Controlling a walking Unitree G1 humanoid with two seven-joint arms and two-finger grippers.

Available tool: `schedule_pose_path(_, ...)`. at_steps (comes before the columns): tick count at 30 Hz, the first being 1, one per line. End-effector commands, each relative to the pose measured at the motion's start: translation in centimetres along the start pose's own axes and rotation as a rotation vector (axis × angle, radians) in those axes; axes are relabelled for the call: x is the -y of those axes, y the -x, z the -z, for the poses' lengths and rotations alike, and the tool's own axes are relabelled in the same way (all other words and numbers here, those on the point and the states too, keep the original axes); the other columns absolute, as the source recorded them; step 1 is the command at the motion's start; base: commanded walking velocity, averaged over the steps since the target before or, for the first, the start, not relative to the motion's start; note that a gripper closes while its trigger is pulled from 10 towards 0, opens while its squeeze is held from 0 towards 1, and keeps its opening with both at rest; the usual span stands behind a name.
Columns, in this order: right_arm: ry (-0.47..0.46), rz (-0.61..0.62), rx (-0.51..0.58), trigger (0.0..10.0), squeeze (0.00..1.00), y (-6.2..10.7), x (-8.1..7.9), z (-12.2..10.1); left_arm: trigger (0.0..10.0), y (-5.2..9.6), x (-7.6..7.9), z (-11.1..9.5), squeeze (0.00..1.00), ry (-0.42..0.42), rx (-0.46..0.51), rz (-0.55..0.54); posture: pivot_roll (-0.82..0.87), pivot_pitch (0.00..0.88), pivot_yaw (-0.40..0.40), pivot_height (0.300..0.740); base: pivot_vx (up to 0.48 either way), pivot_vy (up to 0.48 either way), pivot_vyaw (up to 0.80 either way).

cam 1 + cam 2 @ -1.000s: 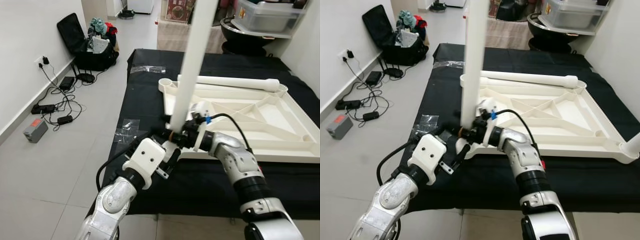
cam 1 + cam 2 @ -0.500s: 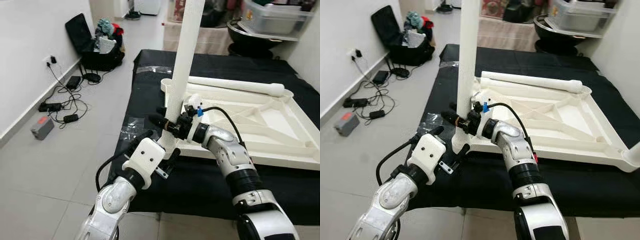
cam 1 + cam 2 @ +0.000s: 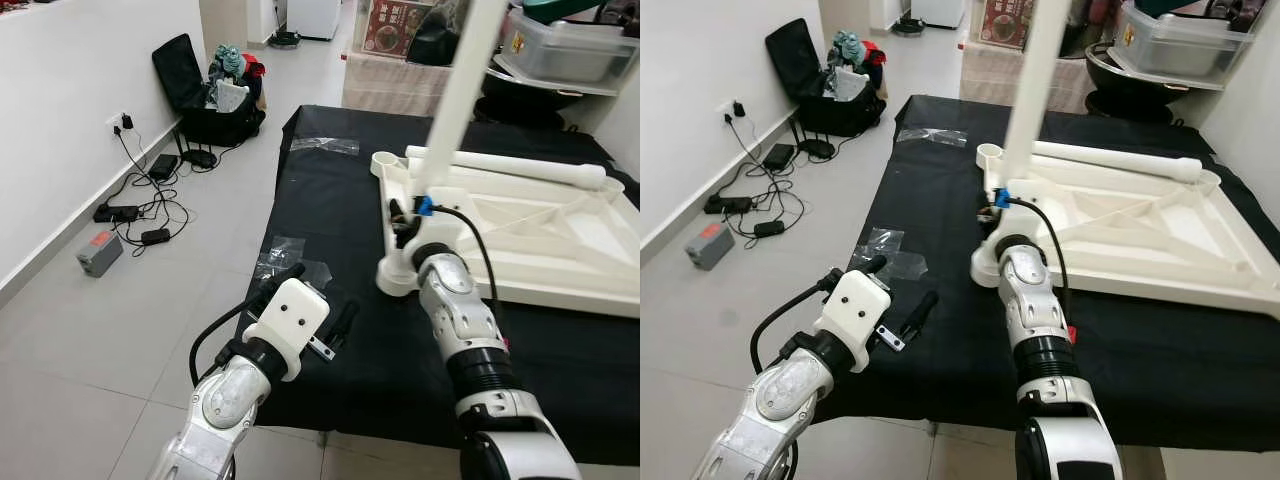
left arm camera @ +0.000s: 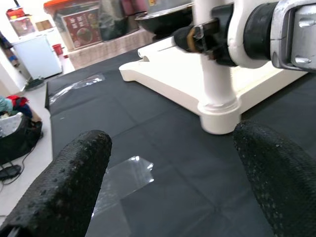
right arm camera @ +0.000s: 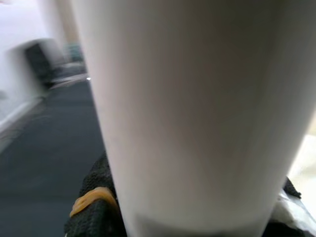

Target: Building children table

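We have our right gripper (image 3: 404, 213) clenched around the tall white plastic table leg (image 3: 455, 95), down low on the shaft just above the round corner socket (image 3: 397, 275) of the upturned white plastic children's table top (image 3: 520, 235). Seen from our right wrist, the leg (image 5: 192, 113) sits hard against the black fingers (image 5: 94, 207), one on either side of it. The leg stands in that socket, leaning a little, and rises well above the jaws. The table top lies underside up on the black cloth-covered platform (image 3: 330, 190), beyond and to the right of the jaws. A second white leg (image 3: 510, 168) lies flat across the far edge of the table top.

Our left gripper (image 4: 163, 163) hangs released, its jaws wide apart and holding nothing, just above the black cloth. Straight ahead between those fingers (image 4: 64, 182) is the socket with the leg in it, and clear tape is stuck on the cloth near them.
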State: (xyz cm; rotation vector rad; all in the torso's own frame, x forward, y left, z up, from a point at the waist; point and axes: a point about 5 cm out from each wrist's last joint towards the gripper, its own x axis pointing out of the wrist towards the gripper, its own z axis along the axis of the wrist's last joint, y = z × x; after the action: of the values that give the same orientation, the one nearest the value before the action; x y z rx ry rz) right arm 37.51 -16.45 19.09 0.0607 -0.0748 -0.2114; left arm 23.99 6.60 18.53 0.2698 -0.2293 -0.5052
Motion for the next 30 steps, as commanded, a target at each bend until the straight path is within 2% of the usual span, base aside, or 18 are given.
schedule_pose_path(1,0.029,0.103,-0.052,0.0,0.0,0.3,1.1,0.8,10.0,0.1,0.1,0.3,0.0,-0.01,-0.009,0.009,0.11,0.091,-0.066,0.74,0.0,0.0,0.0)
schedule_pose_path(3,0.006,0.238,-0.065,0.0,0.0,1.4,0.9,0.8,10.0,0.0,0.2,0.2,0.0,-0.01,-0.006,0.007,0.11,0.092,-0.073,0.74,0.0,0.0,0.0)
schedule_pose_path(6,-0.01,0.277,-0.07,0.0,0.0,1.8,0.5,0.8,10.0,0.0,0.2,0.2,0.0,-0.009,-0.007,0.007,0.11,0.092,-0.073,0.74,0.0,0.0,0.0)
schedule_pose_path(7,-0.014,0.264,-0.069,4.2,0.0,1.9,-0.2,0.8,10.0,0.1,0.2,0.2,0.0,-0.009,-0.008,0.006,0.11,0.095,-0.076,0.74,0.0,0.0,0.0)
schedule_pose_path(8,-0.014,0.264,-0.069,4.2,0.0,1.9,-0.2,0.8,10.0,0.1,0.2,0.2,0.0,-0.009,-0.008,0.006,0.11,0.095,-0.076,0.74,0.0,0.0,0.0)
schedule_pose_path(9,-0.01,0.234,-0.06,10.0,0.0,1.8,-0.8,0.7,10.0,0.1,0.1,0.3,0.0,-0.01,-0.011,0.004,0.11,0.096,-0.075,0.74,0.0,0.0,0.0)
schedule_pose_path(10,-0.04,0.118,-0.035,10.0,0.0,1.4,-1.9,0.6,10.0,0.2,0.1,0.4,0.0,-0.009,-0.015,0.003,0.11,0.097,-0.075,0.74,0.0,0.0,0.0)
schedule_pose_path(11,-0.04,0.118,-0.035,10.0,0.0,1.4,-1.9,0.6,10.0,0.2,0.1,0.4,0.0,-0.009,-0.015,0.003,0.11,0.097,-0.075,0.74,0.0,0.0,0.0)
schedule_pose_path(12,-0.038,0.074,-0.017,10.0,1.0,1.3,-2.1,0.4,10.0,0.2,0.1,0.4,0.0,-0.009,-0.016,0.003,0.11,0.098,-0.077,0.74,0.0,0.0,0.0)
schedule_pose_path(15,-0.025,0.019,-0.005,10.0,1.0,1.1,-2.1,0.4,10.0,0.2,0.2,0.4,0.0,-0.009,-0.016,0.003,0.11,0.098,-0.076,0.74,0.0,0.0,0.0)
schedule_pose_path(16,-0.016,-0.064,-0.01,10.0,1.0,0.9,-2.3,0.6,10.0,0.1,0.2,0.4,0.0,-0.007,-0.016,0.003,0.1,0.099,-0.076,0.74,0.0,0.0,0.0)
schedule_pose_path(17,-0.016,-0.064,-0.01,10.0,1.0,0.9,-2.3,0.6,10.0,0.1,0.2,0.4,0.0,-0.007,-0.016,0.003,0.1,0.099,-0.076,0.74,0.0,0.0,0.0)
schedule_pose_path(18,-0.008,-0.17,-0.051,10.0,1.0,0.7,-2.3,1.1,10.0,0.1,0.2,0.4,0.0,-0.007,-0.015,0.002,0.11,0.1,-0.078,0.74,0.0,0.0,0.0)
schedule_pose_path(19,0.01,-0.283,-0.099,10.0,0.0,0.7,-2.5,1.8,10.0,0.1,0.2,0.4,0.0,-0.007,-0.015,0.002,0.11,0.1,-0.078,0.74,0.0,0.0,0.0)
schedule_pose_path(21,0.032,-0.517,-0.156,10.0,0.0,1.1,-2.5,2.5,10.0,0.1,0.1,0.4,0.0,-0.008,-0.016,0.0,0.1,0.102,-0.075,0.74,0.0,0.0,0.0)
schedule_pose_path(24,0.047,-0.605,-0.167,10.0,0.0,1.3,-2.5,2.7,10.0,0.1,0.1,0.5,0.0,-0.009,-0.017,0.0,0.1,0.101,-0.075,0.74,0.0,0.0,0.0)
schedule_pose_path(28,0.032,-0.958,-0.192,10.0,0.0,2.5,-1.6,2.2,10.0,0.2,0.1,0.5,0.0,-0.01,-0.019,0.001,0.11,0.1,-0.076,0.74,0.0,0.0,0.0)
schedule_pose_path(30,0.024,-1.004,-0.19,10.0,0.0,2.7,-1.5,2.0,10.0,0.2,0.1,0.5,0.0,-0.01,-0.019,0.001,0.11,0.1,-0.076,0.74,0.0,0.0,0.0)
